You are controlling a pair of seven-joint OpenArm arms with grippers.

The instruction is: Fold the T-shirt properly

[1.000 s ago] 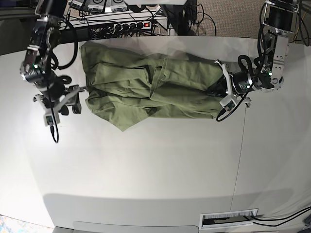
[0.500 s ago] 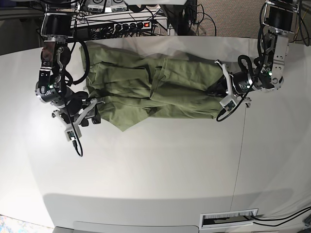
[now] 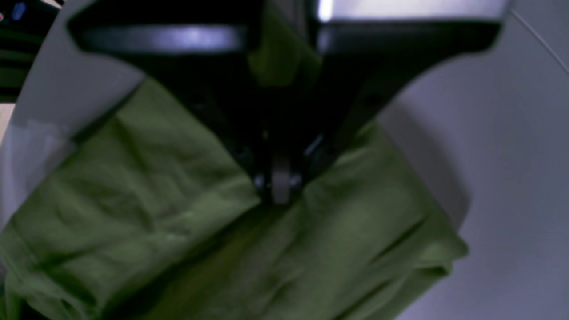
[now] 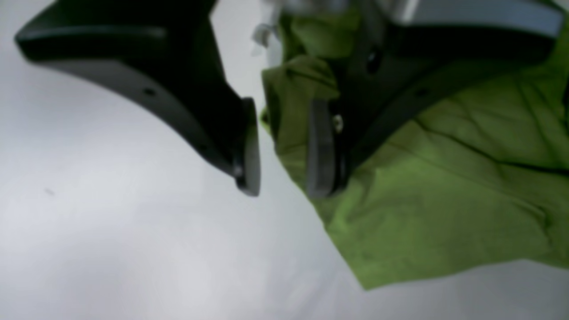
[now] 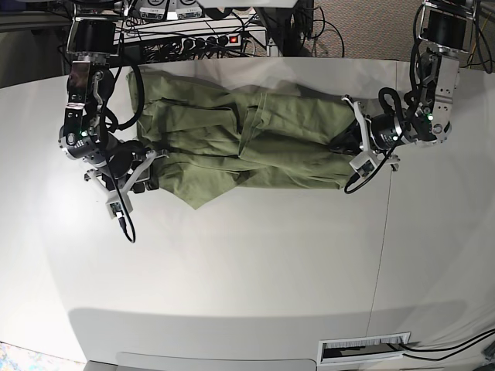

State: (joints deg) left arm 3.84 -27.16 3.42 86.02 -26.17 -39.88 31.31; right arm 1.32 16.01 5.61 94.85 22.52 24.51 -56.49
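The right gripper point(image 5: 148, 166) is set at the T-shirt's point(image 5: 240, 139) edge, its jaws partly open with a gap between the pads point(image 4: 321, 146); a cloth fold lies between them, not yet pinched. The shirt is spread crumpled across the table point(image 5: 247, 263). The left gripper point(image 5: 349, 143) is clamped shut on the shirt's other end.

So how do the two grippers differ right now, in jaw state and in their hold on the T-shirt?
The left gripper has its jaws shut on the T-shirt, pinching cloth at one end. The right gripper has a gap between its fingertips, which straddle the shirt's edge at the other end without clamping it. In the base view the left one sits at the right end of the garment, the right one at the left end. Both are raised above the table.
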